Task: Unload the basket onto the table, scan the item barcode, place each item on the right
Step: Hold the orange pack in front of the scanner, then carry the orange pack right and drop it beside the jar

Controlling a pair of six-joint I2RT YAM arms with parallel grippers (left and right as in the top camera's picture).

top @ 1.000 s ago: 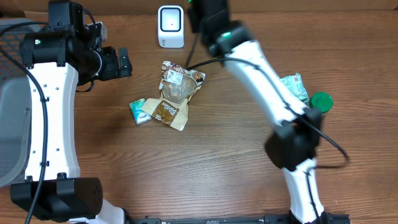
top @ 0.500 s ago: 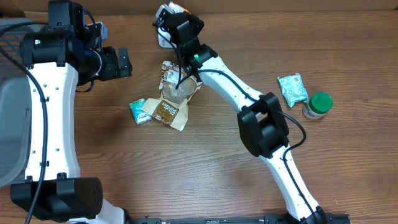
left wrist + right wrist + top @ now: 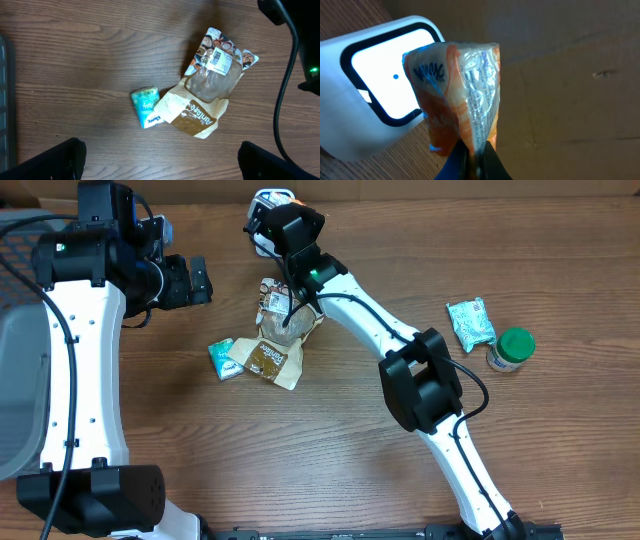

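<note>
Just before scanner [image 3: 375,85], orange packet [image 3: 460,90] (in right gripper [image 3: 472,155]).

At centre of the right wrist view, packet [image 3: 457,100]: orange and clear film, blue lettering. To its left, scanner [image 3: 385,80]: white body, black-bordered bright window, blue dot. Below, table [image 3: 75,60]: brown wood grain. Mid-frame in the left wrist view, tissue pack [image 3: 146,106]: teal; beside it, bag [image 3: 192,112]: tan and dark brown, white script. At right edge overhead, jar [image 3: 513,345]: green lid.

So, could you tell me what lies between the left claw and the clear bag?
Only bare table separates left claw from clear bag, per the overhead view.
</note>
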